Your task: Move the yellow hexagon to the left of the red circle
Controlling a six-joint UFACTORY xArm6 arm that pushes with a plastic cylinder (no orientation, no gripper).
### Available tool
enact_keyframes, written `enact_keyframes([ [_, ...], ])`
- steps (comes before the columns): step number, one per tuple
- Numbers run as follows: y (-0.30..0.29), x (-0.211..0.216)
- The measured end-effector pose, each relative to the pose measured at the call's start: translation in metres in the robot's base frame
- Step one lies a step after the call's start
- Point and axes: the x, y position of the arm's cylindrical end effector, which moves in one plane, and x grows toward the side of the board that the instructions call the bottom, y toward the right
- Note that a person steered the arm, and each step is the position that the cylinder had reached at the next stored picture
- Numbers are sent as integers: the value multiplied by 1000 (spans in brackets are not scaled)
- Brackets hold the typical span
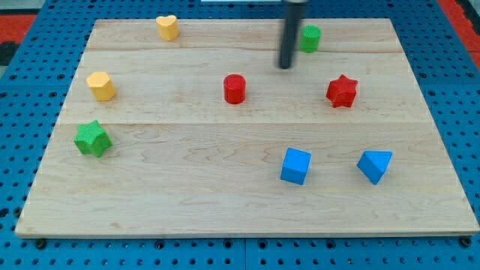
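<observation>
The yellow hexagon sits near the board's left edge, in the upper half. The red circle stands near the board's middle, far to the hexagon's right at about the same height. My tip is the lower end of the dark rod coming down from the view's top. It rests above and to the right of the red circle, just left of the green circle. It touches no block.
A yellow heart lies at the top left. A green star lies below the hexagon. A red star is at the right. A blue cube and a blue triangle are at the lower right. The wooden board rests on blue pegboard.
</observation>
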Motion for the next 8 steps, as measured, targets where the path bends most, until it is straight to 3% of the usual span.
enact_keyframes([
  [2, -298, -10],
  [3, -317, 40],
  [4, -289, 80],
  [7, -225, 60],
  [8, -255, 32],
])
